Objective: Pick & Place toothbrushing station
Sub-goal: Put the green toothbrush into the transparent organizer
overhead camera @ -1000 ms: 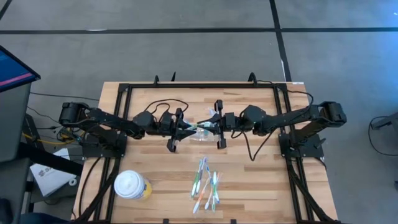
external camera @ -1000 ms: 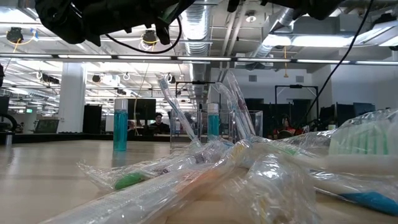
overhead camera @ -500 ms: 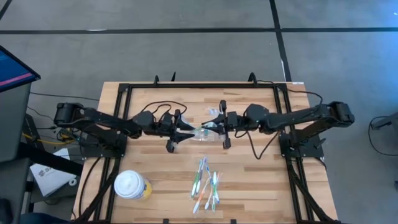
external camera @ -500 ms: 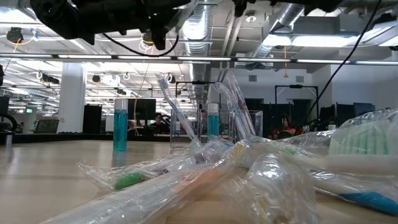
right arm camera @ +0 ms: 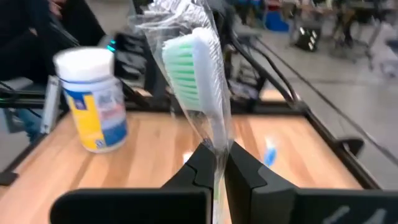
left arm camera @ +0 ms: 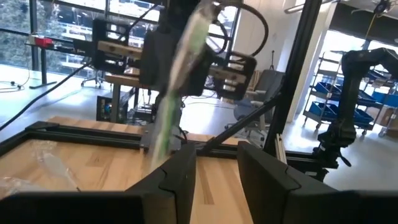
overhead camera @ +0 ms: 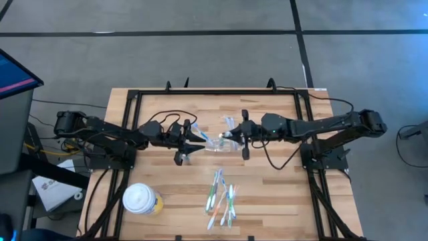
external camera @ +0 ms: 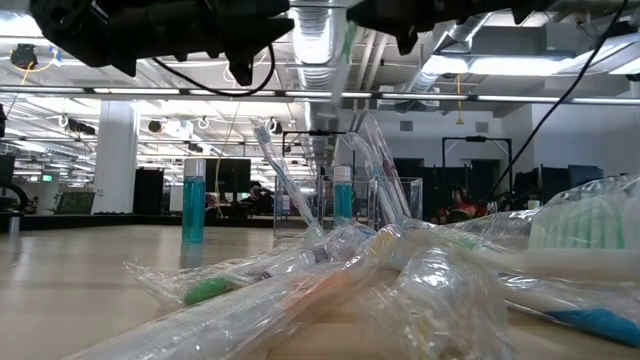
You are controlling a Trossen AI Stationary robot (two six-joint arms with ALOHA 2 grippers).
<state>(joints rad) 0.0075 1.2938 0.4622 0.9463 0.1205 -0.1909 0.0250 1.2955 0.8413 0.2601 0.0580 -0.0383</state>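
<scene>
A toothbrush (right arm camera: 194, 68) with green bristles, sealed in a clear wrapper, stands nearly upright above the table's middle, with my right gripper (overhead camera: 229, 134) shut on it. My left gripper (overhead camera: 200, 137) faces it from the table's left side, open. In the left wrist view the toothbrush (left arm camera: 177, 81) hangs just beyond my left gripper (left arm camera: 214, 168); whether its lower end touches a finger, I cannot tell. The clear toothbrushing station (external camera: 385, 205) rests on the table below both grippers, and wrapped toothbrushes (external camera: 275, 165) lean out of it. My right gripper pinches the wrapped toothbrush's handle (right arm camera: 216, 152) between its two fingers, a little below the head. The fingers come about level from the table's right side and lie across the handle. The toothbrush is lifted clear, nearly upright, bristle head up.
Several wrapped toothbrushes (overhead camera: 221, 197) lie in a loose pile near the table's front edge and fill the low view's foreground. A jar with a yellow-and-blue label and a white lid (overhead camera: 142, 199) stands at the front left. A black frame (overhead camera: 137, 94) runs round the tabletop.
My right gripper has come lower and tipped down a little to about level and has drawn a little toward the table's right edge, and the toothbrush now stands nearly upright. My left gripper's fingers stand wider apart than before, and it has backed slightly toward the table's left edge.
</scene>
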